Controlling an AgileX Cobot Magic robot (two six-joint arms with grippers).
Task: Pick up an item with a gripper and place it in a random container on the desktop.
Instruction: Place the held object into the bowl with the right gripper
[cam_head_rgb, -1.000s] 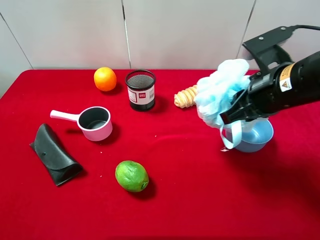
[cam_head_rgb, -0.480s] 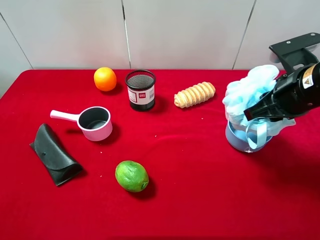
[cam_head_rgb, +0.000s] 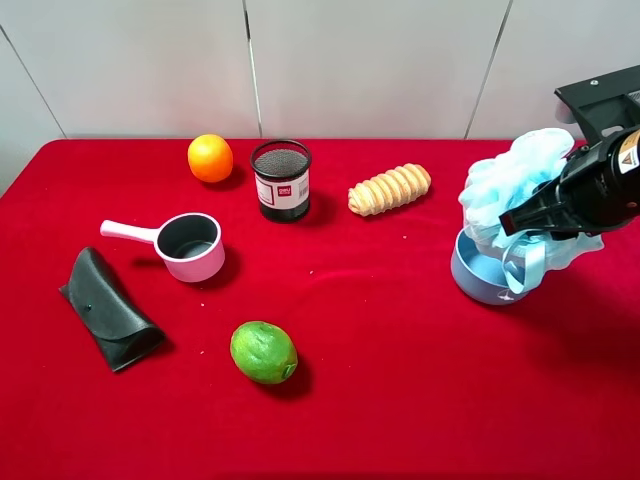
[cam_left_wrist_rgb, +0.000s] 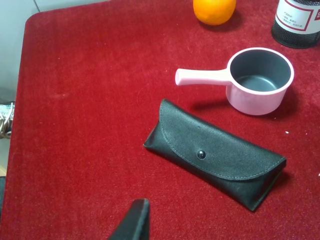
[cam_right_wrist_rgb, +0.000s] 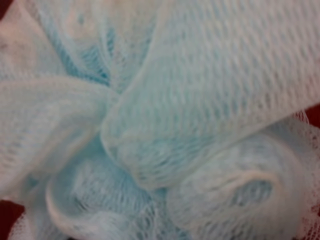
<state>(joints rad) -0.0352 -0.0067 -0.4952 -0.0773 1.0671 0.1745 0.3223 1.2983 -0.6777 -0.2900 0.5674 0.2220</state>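
Above blue bowl (cam_head_rgb: 478, 283), fluffy pale-blue mesh pouf (cam_head_rgb: 508, 185), ribbon loop (cam_head_rgb: 522, 270) dangling, clamped in right gripper (cam_head_rgb: 516, 224)

A red-clothed table (cam_head_rgb: 400, 400) stands before a pale grey panelled wall (cam_head_rgb: 370, 60).

Occlusions and cut-offs, all three views.

Right wrist view: pouf (cam_right_wrist_rgb: 165, 115) mesh fills the frame, close and blurred; only slivers of red worktop (cam_right_wrist_rgb: 314, 112) show at the edges. High view: one right gripper (cam_head_rgb: 512, 220) tip hidden by the pouf; right arm (cam_head_rgb: 610, 175) cut by the frame edge; bowl (cam_head_rgb: 478, 282) far rim and inside covered by pouf and ribbon (cam_head_rgb: 522, 268). Left wrist view: left gripper (cam_left_wrist_rgb: 134, 222) shows one dark finger only, cut at the edge; orange (cam_left_wrist_rgb: 215, 10) and mesh cup (cam_left_wrist_rgb: 299, 22) cropped, cup label unreadable.
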